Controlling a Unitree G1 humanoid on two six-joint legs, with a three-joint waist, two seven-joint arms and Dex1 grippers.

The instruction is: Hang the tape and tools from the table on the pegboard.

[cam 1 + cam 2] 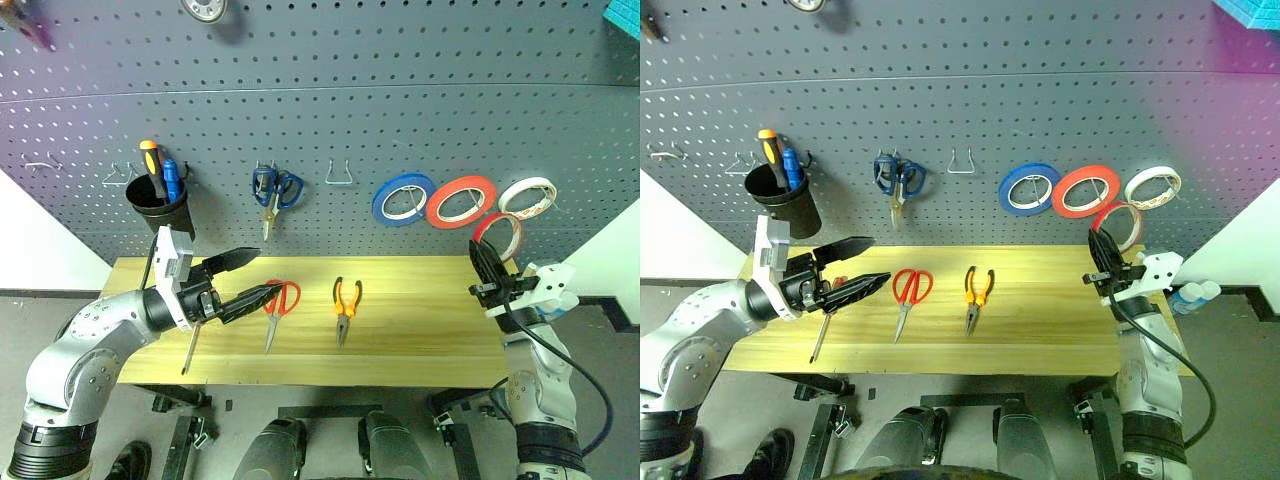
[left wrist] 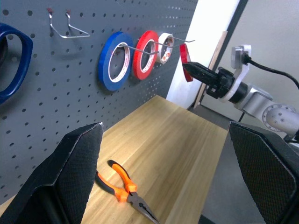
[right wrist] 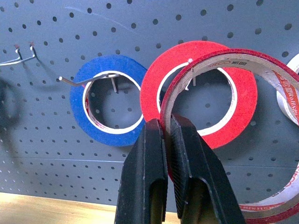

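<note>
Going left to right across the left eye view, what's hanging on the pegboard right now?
Black cup with screwdrivers → blue-handled scissors → empty wire hook → blue tape roll → wide red tape roll → white tape roll.

On the long light wood-grain table, the small orange-and-black-handled pliers lie near the middle, the red-handled steel scissors just left of them and the slim red-handled screwdriver further left; the dark grey perforated pegboard stands behind the table.
</note>
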